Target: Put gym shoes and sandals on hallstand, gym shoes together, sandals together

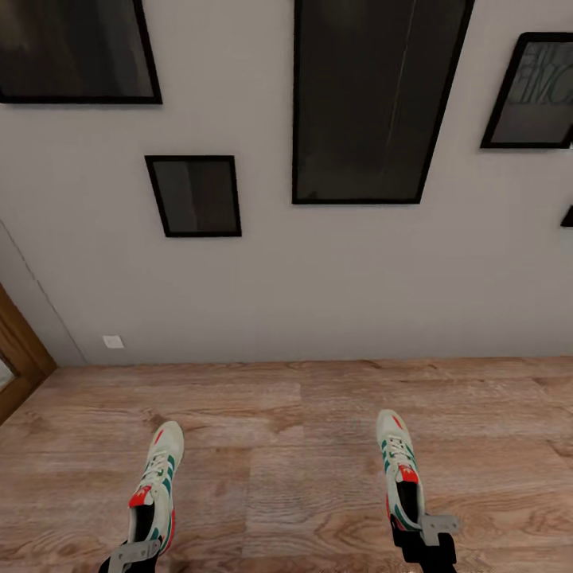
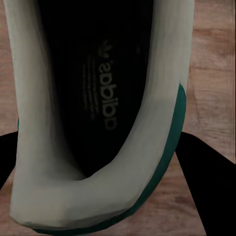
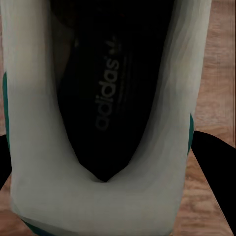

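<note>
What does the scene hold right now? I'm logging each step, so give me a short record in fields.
left gripper: at heel of left gym shoe, fingers either side of it
right gripper: at heel of right gym shoe, fingers either side of it
shoes: apart, toes toward wall
floor: wood plank
wall: dark framed pictures

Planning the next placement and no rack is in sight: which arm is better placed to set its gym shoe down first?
Neither clearly. The left gripper holds the left gym shoe by its heel; the right gripper holds the right gym shoe likewise. Both hang level over the corridor floor.
</note>
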### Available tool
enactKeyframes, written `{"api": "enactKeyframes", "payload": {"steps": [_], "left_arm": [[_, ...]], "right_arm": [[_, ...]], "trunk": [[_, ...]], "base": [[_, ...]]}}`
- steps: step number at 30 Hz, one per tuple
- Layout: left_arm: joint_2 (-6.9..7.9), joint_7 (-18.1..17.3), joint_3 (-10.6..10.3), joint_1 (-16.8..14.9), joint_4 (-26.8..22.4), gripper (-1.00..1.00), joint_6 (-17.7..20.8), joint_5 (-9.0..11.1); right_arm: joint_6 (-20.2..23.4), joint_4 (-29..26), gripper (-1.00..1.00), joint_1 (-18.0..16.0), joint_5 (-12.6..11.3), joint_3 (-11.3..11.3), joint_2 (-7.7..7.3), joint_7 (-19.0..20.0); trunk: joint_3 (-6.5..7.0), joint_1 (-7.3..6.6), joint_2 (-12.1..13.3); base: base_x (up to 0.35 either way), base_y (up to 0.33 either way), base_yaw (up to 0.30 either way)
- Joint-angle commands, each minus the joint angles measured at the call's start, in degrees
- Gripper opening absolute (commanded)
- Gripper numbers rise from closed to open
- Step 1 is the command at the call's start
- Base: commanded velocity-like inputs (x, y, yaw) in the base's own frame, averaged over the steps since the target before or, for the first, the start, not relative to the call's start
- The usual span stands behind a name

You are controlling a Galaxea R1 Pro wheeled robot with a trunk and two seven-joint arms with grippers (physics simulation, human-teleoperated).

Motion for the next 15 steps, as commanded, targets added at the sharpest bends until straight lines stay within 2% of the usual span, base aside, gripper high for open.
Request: {"api": "enactKeyframes", "payload": {"steps": [1, 15], "left_arm": [[-0.04, -0.58, 0.45, -0.04, 0.01, -1.00, -0.13, -0.18], [-0.13, -0.58, 0.36, -0.04, 0.70, -1.00, -0.14, -0.33]], "right_arm": [[-0.24, 0.07, -1.00, -0.07, 0.27, -0.49, 0.02, 0.29], [-0.24, 0.15, -1.00, -0.07, 0.26, -0.50, 0.02, 0.29]], "trunk": [[-0.04, -0.01, -0.02], [-0.04, -0.01, -0.02]], "base": [[0.000, 0.000, -0.297], [0.000, 0.000, -0.299]]}}
